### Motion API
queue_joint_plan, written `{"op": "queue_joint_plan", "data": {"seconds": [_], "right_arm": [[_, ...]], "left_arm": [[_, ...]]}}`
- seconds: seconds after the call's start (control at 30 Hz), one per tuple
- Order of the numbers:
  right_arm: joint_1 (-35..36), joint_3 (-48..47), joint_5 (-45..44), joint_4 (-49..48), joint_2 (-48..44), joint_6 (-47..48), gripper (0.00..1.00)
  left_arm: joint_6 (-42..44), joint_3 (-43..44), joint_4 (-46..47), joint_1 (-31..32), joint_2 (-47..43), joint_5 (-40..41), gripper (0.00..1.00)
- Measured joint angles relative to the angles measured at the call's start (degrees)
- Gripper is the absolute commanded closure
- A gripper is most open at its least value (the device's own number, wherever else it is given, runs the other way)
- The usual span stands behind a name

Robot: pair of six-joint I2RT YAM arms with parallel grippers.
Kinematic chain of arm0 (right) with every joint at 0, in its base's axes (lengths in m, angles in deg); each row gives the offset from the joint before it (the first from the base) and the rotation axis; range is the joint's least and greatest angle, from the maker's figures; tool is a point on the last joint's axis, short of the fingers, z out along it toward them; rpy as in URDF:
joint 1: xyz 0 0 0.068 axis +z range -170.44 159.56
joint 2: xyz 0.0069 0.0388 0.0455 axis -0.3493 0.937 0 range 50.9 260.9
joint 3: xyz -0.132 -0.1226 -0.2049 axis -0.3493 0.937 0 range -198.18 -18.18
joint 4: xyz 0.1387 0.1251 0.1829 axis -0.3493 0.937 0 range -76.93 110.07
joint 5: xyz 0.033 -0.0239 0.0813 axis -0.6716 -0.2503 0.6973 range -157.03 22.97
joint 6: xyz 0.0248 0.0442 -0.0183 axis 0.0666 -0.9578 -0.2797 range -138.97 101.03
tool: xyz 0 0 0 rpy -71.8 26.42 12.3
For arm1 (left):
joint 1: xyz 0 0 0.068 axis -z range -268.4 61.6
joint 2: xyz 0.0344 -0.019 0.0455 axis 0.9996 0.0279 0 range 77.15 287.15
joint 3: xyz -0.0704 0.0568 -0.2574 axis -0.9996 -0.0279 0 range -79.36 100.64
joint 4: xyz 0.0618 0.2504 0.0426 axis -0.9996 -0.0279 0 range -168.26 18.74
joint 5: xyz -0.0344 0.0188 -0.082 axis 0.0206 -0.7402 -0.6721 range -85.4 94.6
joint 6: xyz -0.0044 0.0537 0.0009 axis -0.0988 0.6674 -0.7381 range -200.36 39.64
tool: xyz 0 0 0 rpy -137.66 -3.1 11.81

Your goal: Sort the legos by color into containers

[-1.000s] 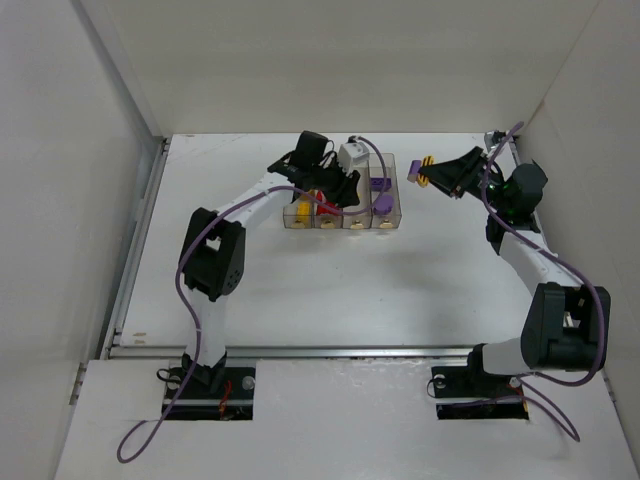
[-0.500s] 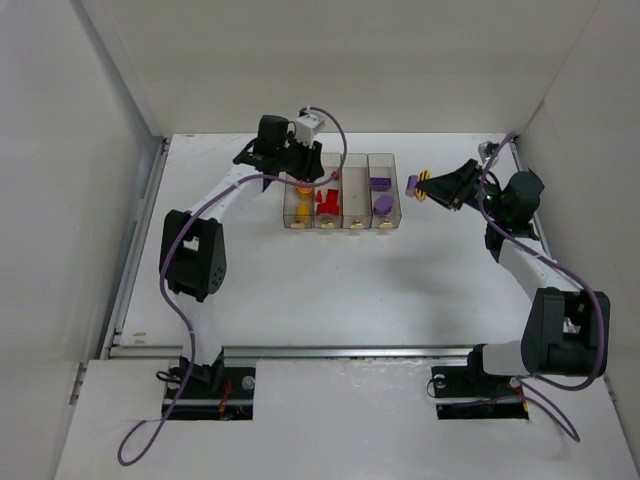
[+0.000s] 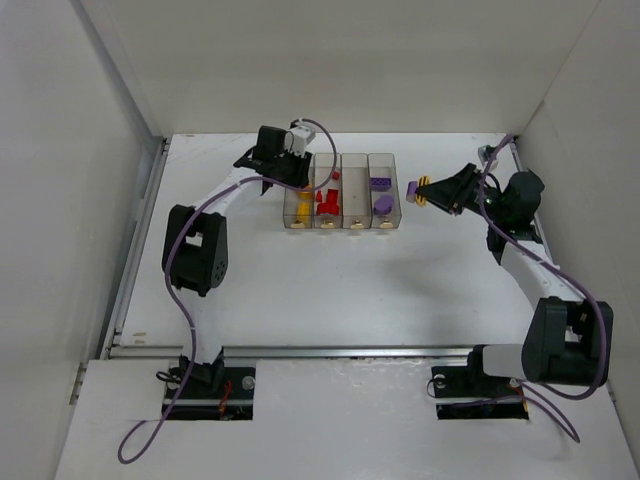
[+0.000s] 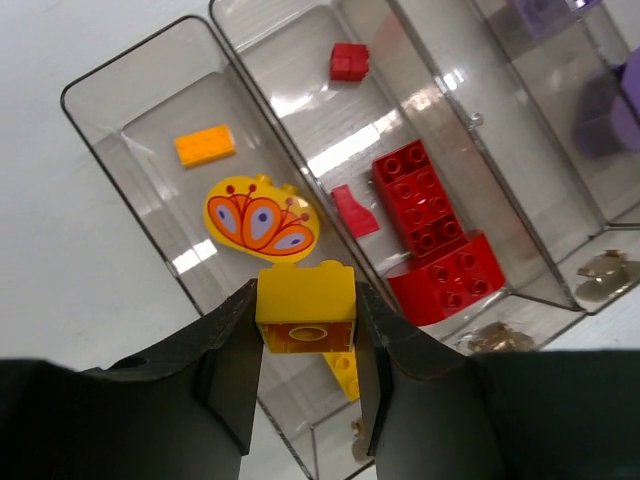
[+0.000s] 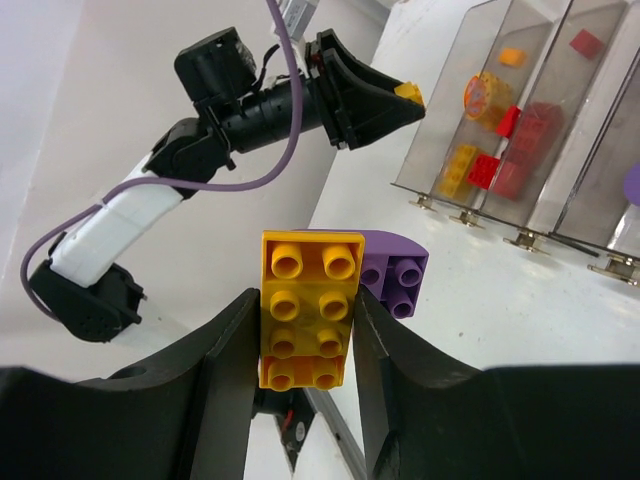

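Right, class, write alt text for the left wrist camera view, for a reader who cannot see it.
The left gripper pinches a yellow brick over a row of clear bins. The bin beneath holds an orange plate and a patterned yellow disc; the next holds red bricks.

The containers (image 4: 150, 110) are glossy clear plastic (fingers (image 4: 228, 370) matt).

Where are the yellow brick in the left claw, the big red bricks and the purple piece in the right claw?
yellow brick (image 4: 305, 300), left wrist view, its front face.
big red bricks (image 4: 425, 210), left wrist view, the studded top.
purple piece (image 5: 395, 278), right wrist view, its studded face.
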Motion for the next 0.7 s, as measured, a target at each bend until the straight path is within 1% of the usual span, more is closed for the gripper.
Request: {"op": "queue_joint_plan", "data": {"seconds": [0.03,0.07,0.1,0.17,0.2,0.33,0.37,0.47,0.5,0.7], "right_arm": [[0.0,0.0,0.0,1.0,-0.4,0.6,1.0],[0.0,0.0,0.0,2.0,-0.8,1.2,1.0],[0.0,0.0,0.0,2.6,-1.2,1.7,1.0],[0.0,0.0,0.0,3.6,-1.6,2.5,1.0],[0.0,0.0,0.0,3.9,-1.6,2.8,1.0],[0.0,0.0,0.0,5.5,-1.6,3.6,1.0],[0.0,-0.1,0.0,5.9,-1.6,3.9,1.0],[0.0,-0.3,-0.1,7.2,-1.6,4.6,1.0],[0.0,-0.4,-0.1,7.5,-1.6,4.8,1.0],[0.0,-0.4,-0.1,8.6,-1.8,5.7,1.0]], "left_arm": [[0.2,0.0,0.0,-0.6,0.6,0.0,0.87],[0.2,0.0,0.0,-0.9,0.9,0.0,0.8],[0.4,0.0,-0.2,-1.2,1.2,-0.3,0.76],[0.6,0.0,-0.9,-1.8,1.6,-0.9,0.7],[0.6,0.0,-1.2,-2.0,1.8,-1.2,0.63],[1.0,0.0,-3.0,-2.0,2.0,-2.7,0.52],[1.1,0.0,-3.2,-2.0,2.0,-3.0,0.47],[1.3,0.0,-3.9,-1.9,2.0,-3.8,0.4],[1.4,0.0,-4.0,-1.9,2.0,-4.0,0.35],[1.5,0.0,-4.2,-1.8,2.0,-4.8,0.34]]}}
